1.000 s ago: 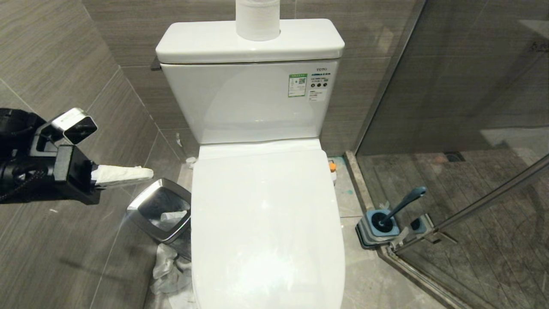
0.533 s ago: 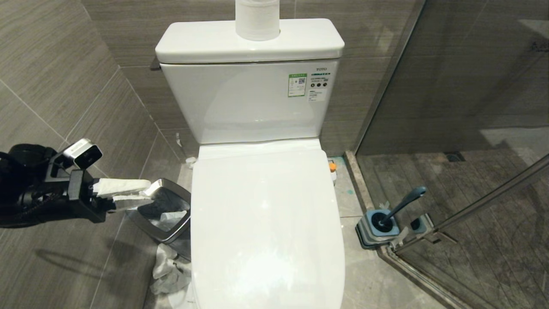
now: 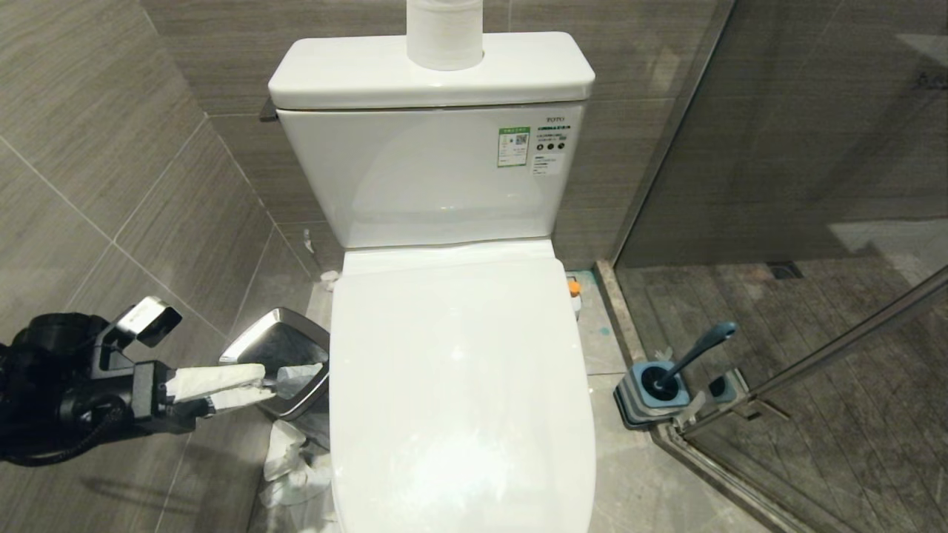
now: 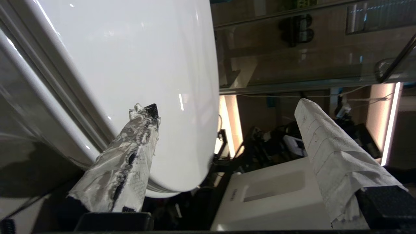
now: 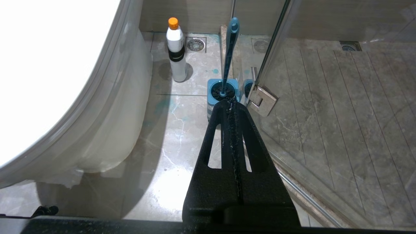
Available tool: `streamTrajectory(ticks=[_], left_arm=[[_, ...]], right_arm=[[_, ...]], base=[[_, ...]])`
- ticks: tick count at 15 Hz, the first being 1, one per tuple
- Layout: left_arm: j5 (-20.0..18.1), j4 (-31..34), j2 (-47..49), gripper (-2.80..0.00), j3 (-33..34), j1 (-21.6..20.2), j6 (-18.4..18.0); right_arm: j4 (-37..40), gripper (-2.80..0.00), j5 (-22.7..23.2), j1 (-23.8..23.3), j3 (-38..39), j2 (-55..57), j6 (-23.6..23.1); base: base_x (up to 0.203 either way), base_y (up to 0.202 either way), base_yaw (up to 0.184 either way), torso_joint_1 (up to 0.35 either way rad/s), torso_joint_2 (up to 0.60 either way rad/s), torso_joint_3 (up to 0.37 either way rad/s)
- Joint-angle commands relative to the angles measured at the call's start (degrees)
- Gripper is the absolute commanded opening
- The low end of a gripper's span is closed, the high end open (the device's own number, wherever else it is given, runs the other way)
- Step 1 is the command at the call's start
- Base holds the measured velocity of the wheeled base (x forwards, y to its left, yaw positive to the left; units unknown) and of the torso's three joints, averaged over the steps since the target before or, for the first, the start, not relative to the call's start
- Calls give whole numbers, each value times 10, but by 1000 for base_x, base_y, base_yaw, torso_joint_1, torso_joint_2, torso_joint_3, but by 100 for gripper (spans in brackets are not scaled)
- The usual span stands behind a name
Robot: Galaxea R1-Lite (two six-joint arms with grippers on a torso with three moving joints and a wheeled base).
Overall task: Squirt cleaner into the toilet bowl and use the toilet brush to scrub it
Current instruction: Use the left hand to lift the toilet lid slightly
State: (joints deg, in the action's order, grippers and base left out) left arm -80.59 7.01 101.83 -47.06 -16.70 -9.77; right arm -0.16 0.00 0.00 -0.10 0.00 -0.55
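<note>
The toilet's white lid [image 3: 459, 385] is shut, so the toilet bowl's inside is hidden; the bowl's outer wall [image 5: 107, 130] shows in the right wrist view. The cleaner [image 5: 175, 52], a white bottle with an orange cap [image 3: 573, 286], stands on the floor to the right of the toilet. The toilet brush [image 3: 700, 346] [image 5: 230, 48] stands in its blue holder [image 3: 652, 392] by the glass door. My left gripper [image 3: 266, 386] [image 4: 224, 105] is low on the left, at the waste bin; its paper-wrapped fingers [image 4: 328, 146] are open and empty. My right gripper [image 5: 229, 104] is shut and empty, pointing at the brush holder.
A silver-rimmed waste bin [image 3: 252, 344] with tissue inside stands left of the toilet, with crumpled paper [image 3: 292, 459] on the floor before it. A toilet paper roll [image 3: 444, 33] sits on the tank. The glass shower door [image 3: 815, 222] and its metal hinge [image 5: 261, 100] bound the right side.
My left gripper has sunk from beside the wall down to the near rim of the waste bin. Its jaws have gone from shut to open.
</note>
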Motion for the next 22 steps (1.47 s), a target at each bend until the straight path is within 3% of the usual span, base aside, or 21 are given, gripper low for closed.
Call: streamTrajectory(ticks=[1,5,9,14,19,22], left_arm=[[-2,-64,14,0,39,-1,-11],[-3,-95,44,0,32,-21,-18],[-6,-71,54,0,-5,-42,23],[-4,-66,37,0,-1,-45,25],[-5,11,28,0,-2,-48,26],[-3,24,20,0,-2,-54,24]], right_arm=[[0,-280,0,0,0,0,-1],[0,-280,0,0,0,0,0],[0,-280,0,0,0,0,0],[0,-280,0,0,0,0,-1],[0,-280,0,0,0,0,-1],[0,-280,0,0,0,0,0]], base=[[0,0,0,0,0,0],[0,0,0,0,0,0],[0,0,0,0,0,0],[0,0,0,0,0,0],[0,0,0,0,0,0],[0,0,0,0,0,0]])
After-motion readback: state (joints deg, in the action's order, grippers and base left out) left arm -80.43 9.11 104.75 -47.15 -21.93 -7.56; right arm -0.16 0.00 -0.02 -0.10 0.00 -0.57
